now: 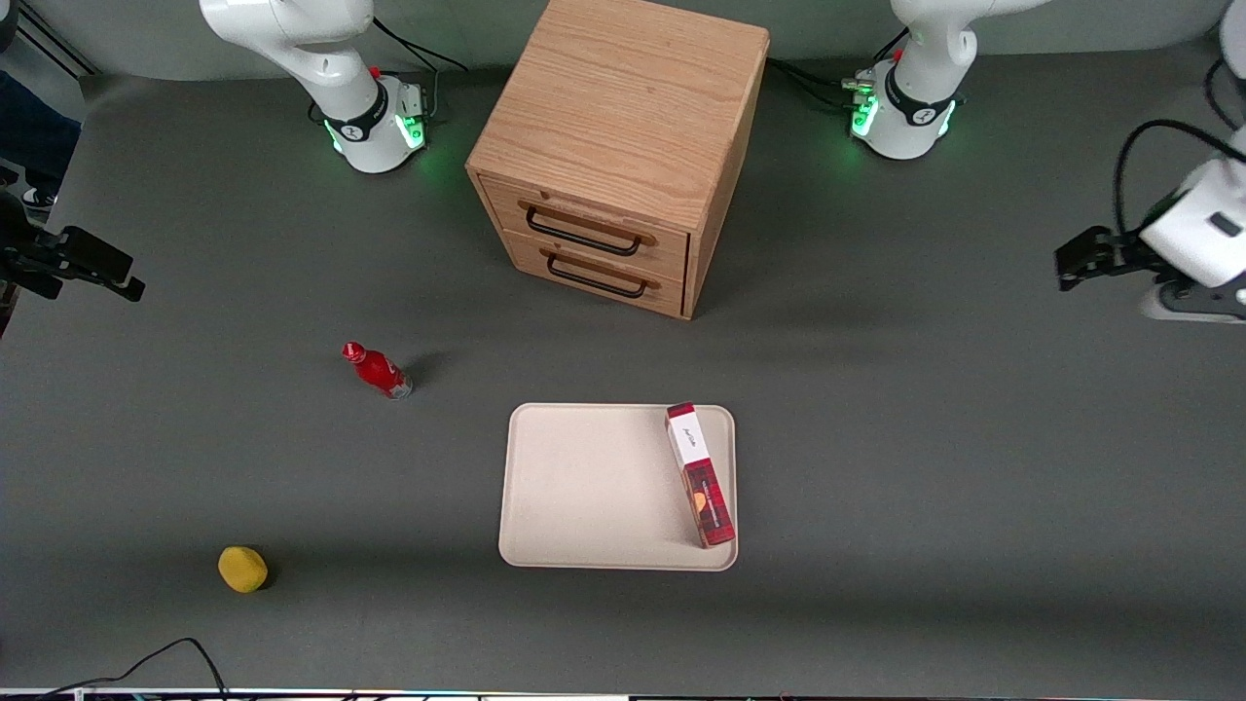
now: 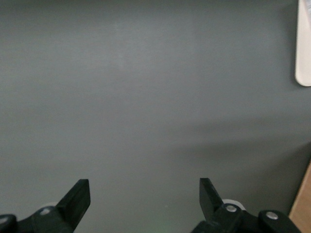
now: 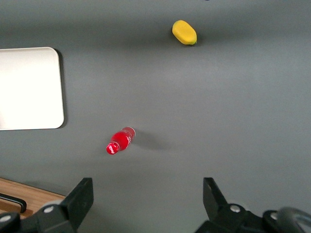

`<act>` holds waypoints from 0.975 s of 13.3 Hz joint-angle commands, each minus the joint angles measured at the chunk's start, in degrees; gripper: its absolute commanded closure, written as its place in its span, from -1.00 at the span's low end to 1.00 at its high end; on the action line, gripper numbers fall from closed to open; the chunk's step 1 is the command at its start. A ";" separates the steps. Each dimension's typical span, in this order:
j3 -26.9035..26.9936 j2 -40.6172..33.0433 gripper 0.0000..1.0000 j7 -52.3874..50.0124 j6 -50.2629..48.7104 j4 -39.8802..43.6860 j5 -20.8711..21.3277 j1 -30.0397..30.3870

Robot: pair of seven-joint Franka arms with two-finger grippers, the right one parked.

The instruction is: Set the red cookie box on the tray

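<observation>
The red cookie box (image 1: 700,474) lies flat on the cream-white tray (image 1: 584,487), along the tray's edge toward the working arm, its white label end farther from the front camera. My gripper (image 1: 1069,265) hangs over bare table at the working arm's end, well away from the tray and holding nothing. In the left wrist view the gripper (image 2: 144,187) is open over grey table, with only a corner of the tray (image 2: 303,58) showing. The tray (image 3: 29,87) also appears in the right wrist view.
A wooden two-drawer cabinet (image 1: 623,146) stands farther from the front camera than the tray. A small red bottle (image 1: 378,370) and a yellow object (image 1: 242,569) lie toward the parked arm's end. A black cable (image 1: 165,654) runs along the table's near edge.
</observation>
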 commanded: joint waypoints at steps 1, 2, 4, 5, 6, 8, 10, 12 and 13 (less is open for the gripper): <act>2.52 -2.16 -1.00 4.64 -0.93 -2.02 -2.48 0.29; 2.61 -2.77 -1.00 4.73 -1.46 -2.02 -2.49 0.29; 2.70 -3.74 -1.00 4.73 -2.34 -2.02 -2.40 0.29; 2.70 -3.92 -1.00 4.73 -2.34 -1.85 -2.14 0.29; 2.61 -4.18 -1.00 4.73 -2.43 -1.76 -1.79 0.20; 2.35 -5.24 -1.00 4.73 -2.78 -1.76 0.66 -0.24; 2.61 -5.59 -1.00 4.12 -5.24 -1.67 0.68 0.20; 2.70 -5.68 -1.00 4.11 -5.16 -1.58 -0.28 0.37; 2.70 -5.59 -1.00 4.11 -5.15 -1.58 -0.29 0.29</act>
